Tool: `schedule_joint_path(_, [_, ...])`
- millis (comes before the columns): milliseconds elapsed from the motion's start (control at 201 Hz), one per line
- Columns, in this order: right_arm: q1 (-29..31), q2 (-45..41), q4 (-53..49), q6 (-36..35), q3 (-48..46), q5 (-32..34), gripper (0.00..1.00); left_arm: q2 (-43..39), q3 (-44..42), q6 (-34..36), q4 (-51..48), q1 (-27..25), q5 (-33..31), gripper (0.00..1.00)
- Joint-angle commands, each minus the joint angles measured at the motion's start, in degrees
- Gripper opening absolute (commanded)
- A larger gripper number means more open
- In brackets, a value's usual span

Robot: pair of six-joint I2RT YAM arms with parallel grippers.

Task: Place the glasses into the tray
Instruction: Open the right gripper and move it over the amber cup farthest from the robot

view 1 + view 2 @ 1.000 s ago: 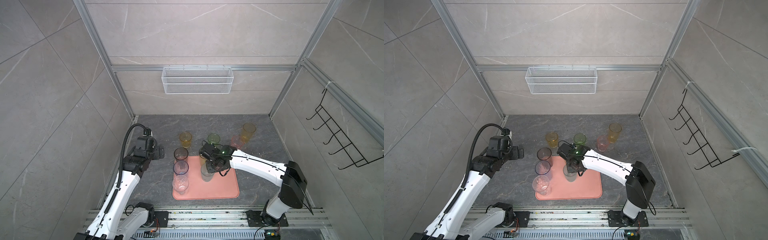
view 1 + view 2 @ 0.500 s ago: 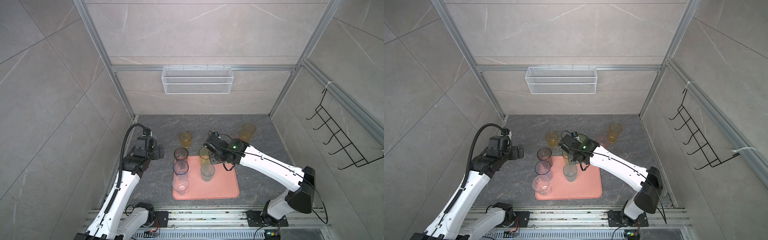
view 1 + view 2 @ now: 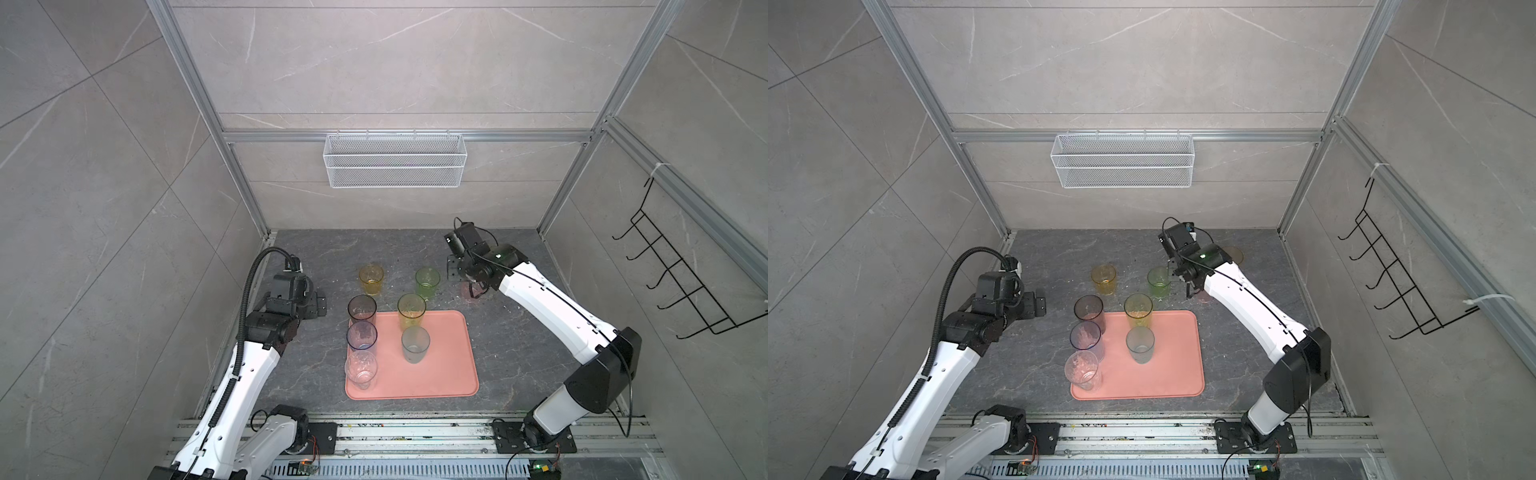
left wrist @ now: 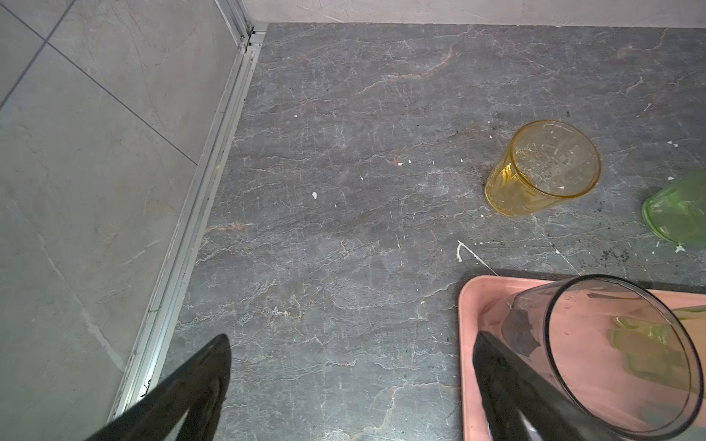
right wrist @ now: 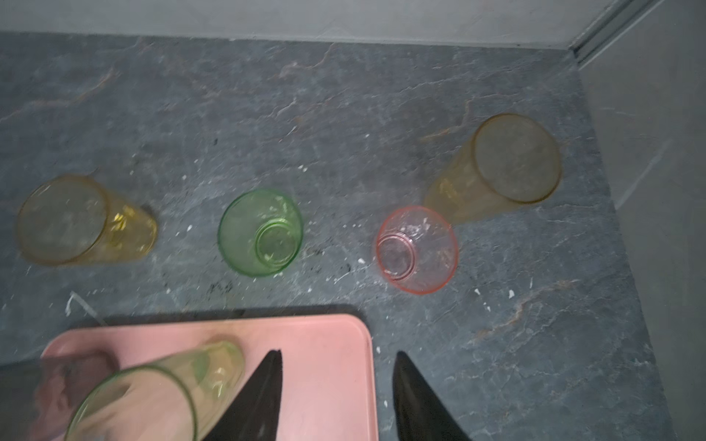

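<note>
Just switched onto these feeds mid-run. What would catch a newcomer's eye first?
The salmon-pink tray at the front middle of the dark stone floor, with five glasses standing on it, three along its left edge. Behind it four more stand on the floor: amber, green, pink and orange. The right gripper hangs open and empty near the pink one.

R claw [image 5: 336, 355] has let go of teal glass [image 3: 415, 344], which now stands free on tray [image 3: 451, 374]. Claw has widened, empty, and has pulled back to rear right, above pink glass [image 5: 416, 250].
</note>
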Motion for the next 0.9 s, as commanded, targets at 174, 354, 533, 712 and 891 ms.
schedule_joint_path(174, [-10.01,5.0,6.82,-2.95,2.09,-4.5,0.57,-1.1,0.36,1.64,0.31,0.64,-2.4,0.99])
schedule_joint_path(354, [-15.92,7.14,8.53,-1.95,1.88,-6.56,0.61,-0.82,0.2,1.94,0.66,0.65,-2.41,0.99])
schedule_joint_path(533, [-21.09,8.14,11.26,0.27,0.27,-8.31,0.66,-0.38,0.33,1.94,0.83,0.93,-1.8,0.99])
schedule_joint_path(712, [-25.38,9.14,14.39,2.94,-2.17,-9.51,0.73,-0.19,0.22,1.9,0.84,1.18,-1.49,0.99])
schedule_joint_path(891, [-28.2,9.98,17.17,5.11,-4.79,-9.67,0.77,-0.24,0.24,1.9,0.92,1.35,-1.15,0.99])
